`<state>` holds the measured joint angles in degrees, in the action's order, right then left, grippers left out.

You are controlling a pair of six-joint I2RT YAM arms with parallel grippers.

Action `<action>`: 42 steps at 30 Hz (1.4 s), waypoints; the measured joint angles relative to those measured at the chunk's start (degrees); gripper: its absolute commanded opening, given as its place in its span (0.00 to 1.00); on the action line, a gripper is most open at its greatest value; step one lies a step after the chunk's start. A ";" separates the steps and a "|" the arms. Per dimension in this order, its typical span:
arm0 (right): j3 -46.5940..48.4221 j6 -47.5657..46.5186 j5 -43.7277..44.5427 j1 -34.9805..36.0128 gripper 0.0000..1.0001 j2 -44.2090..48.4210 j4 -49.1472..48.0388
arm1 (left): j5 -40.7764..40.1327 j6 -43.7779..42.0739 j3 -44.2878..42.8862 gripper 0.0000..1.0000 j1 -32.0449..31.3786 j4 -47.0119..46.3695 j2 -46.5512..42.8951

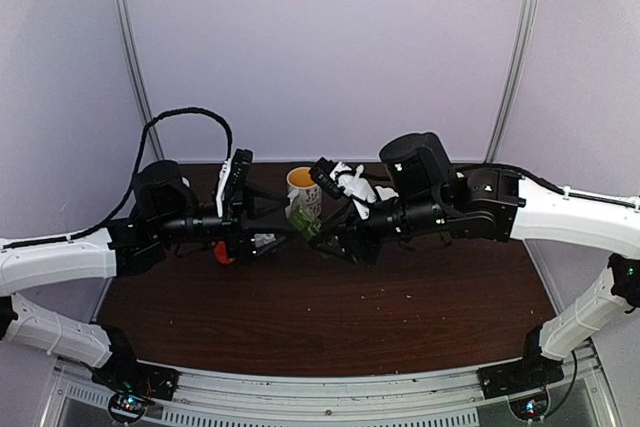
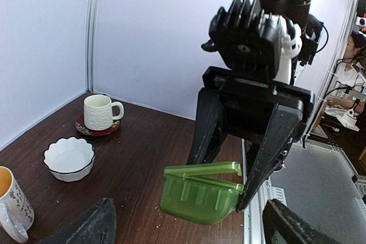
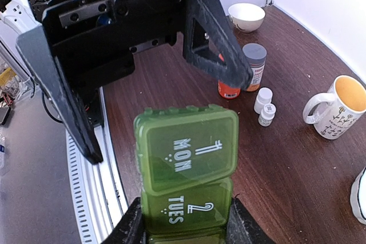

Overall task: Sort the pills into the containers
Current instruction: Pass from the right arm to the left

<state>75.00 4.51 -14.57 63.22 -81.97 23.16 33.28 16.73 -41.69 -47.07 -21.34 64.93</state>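
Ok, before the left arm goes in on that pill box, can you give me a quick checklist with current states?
1. Grip: translucent green plastic pill box clamped off the table in the right gripper, jaws on its sides: ok.
2. Approach: left gripper faces the box, jaws wide open: ok.
3. MON lid lifted ajar: ok.
4. Pills inside the MON compartment: cannot tell.
5. Pill supply opened: not ok, the grey-capped orange bottle stands capped on the table.
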 measured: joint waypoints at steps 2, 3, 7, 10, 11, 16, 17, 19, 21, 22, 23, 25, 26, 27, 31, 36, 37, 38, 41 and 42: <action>0.00 0.24 -0.02 0.00 0.34 -0.13 -0.55 | -0.09 0.66 -0.46 0.87 -0.66 -0.13 1.51; 0.00 0.28 0.00 0.00 0.34 -0.22 -0.74 | -0.07 1.01 -0.98 0.87 -0.92 -0.11 2.54; -0.07 0.39 0.04 0.00 0.34 -0.33 -0.92 | -0.02 1.88 -1.86 0.86 -1.03 -0.11 4.04; -0.07 0.22 0.46 0.02 0.34 -0.37 -0.87 | 0.20 2.78 -2.29 0.82 -1.05 -0.98 4.68; -0.07 0.20 0.55 0.02 0.34 -0.42 -0.87 | 0.31 3.06 -2.47 0.82 -1.05 -1.31 4.87; -0.07 -0.26 1.53 0.20 0.34 -0.85 -0.61 | 1.64 4.37 -3.02 0.69 -1.05 -3.04 5.84; -0.07 -0.31 1.64 0.31 0.34 -0.96 -0.52 | 2.01 4.57 -3.08 0.66 -1.05 -3.17 6.03; -0.07 -0.44 1.95 0.46 0.34 -1.14 -0.24 | 2.97 4.87 -3.50 0.61 -1.05 -3.34 6.67; -0.07 -0.61 2.14 0.57 0.34 -1.16 -0.22 | 3.85 4.98 -4.02 0.61 -1.05 -3.65 7.34; -0.07 -0.68 2.23 0.59 0.34 -1.16 -0.24 | 4.24 4.98 -4.07 0.60 -1.05 -3.89 7.52; -0.07 -0.74 2.38 0.66 0.35 -1.16 -0.24 | 4.50 5.01 -4.07 0.58 -1.05 -3.98 7.61; -0.07 -0.85 2.40 0.66 0.35 -1.16 -0.26 | 4.94 5.07 -4.07 0.56 -1.05 -4.26 7.67; -0.07 -0.87 2.40 0.66 0.35 -1.16 -0.28 | 5.11 5.07 -4.07 0.54 -1.05 -4.35 7.67; -0.07 -0.87 2.38 0.66 0.35 -1.16 -0.31 | 5.27 5.09 -4.07 0.53 -1.03 -4.39 7.67; -0.13 -0.90 2.32 0.74 0.35 -1.16 -0.46 | 5.44 5.07 -4.07 0.51 -1.03 -4.35 7.67; -0.57 -1.07 2.43 0.76 0.35 -1.14 -0.81 | 5.95 5.31 -4.07 0.90 -1.05 -4.37 7.67; -0.63 -1.07 2.38 0.76 0.35 -1.11 -0.83 | 5.99 5.55 -4.07 0.91 -1.05 -4.42 7.65; -0.74 -1.03 2.27 0.76 0.35 -1.11 -0.98 | 6.10 5.66 -4.02 0.91 -1.09 -4.68 7.65; -1.70 -0.42 1.60 0.74 0.35 -0.81 -2.21 | 6.49 6.47 -3.15 0.91 -1.09 -7.34 7.37; -2.08 -0.20 1.44 0.74 0.35 -0.63 -2.51 | 6.62 6.86 -2.78 0.89 -1.09 -8.28 7.23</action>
<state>72.93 4.32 -13.13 63.96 -82.61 20.64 39.90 23.59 -44.47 -48.16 -29.63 72.16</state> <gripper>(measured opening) 0.404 0.908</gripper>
